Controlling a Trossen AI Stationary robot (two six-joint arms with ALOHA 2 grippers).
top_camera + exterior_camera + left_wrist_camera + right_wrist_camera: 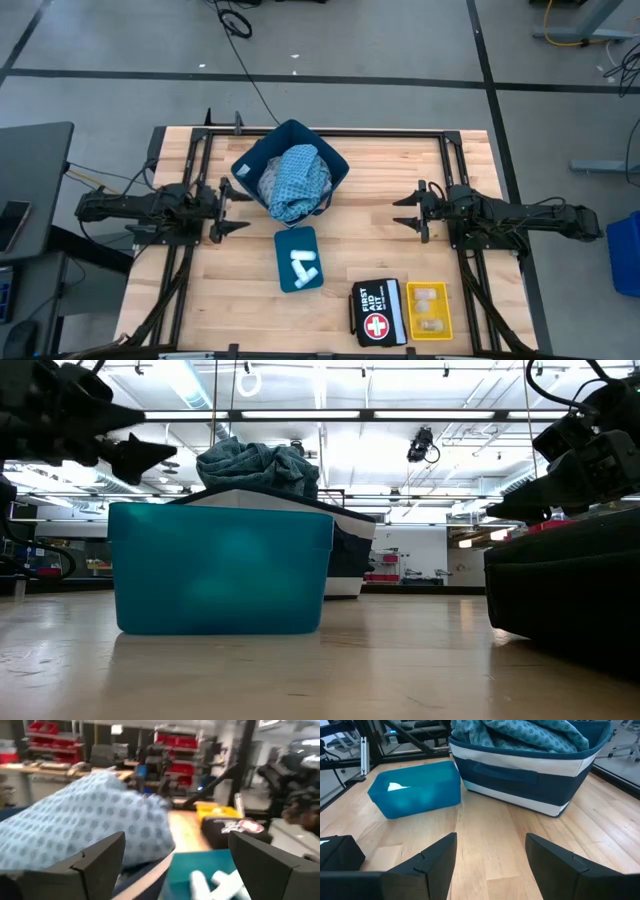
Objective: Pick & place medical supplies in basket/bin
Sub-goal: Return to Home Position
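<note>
Patterned blue gowns [297, 182] heaped in bin [254, 160]

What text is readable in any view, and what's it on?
"FIRST AID KIT": white letters on the black pouch, next to a white cross on a red circle, in the high view.
The same pouch's print in the left wrist view is too blurred to read.
Nothing readable on the teal bin, the yellow bin, the blue basket or in the room behind.
</note>
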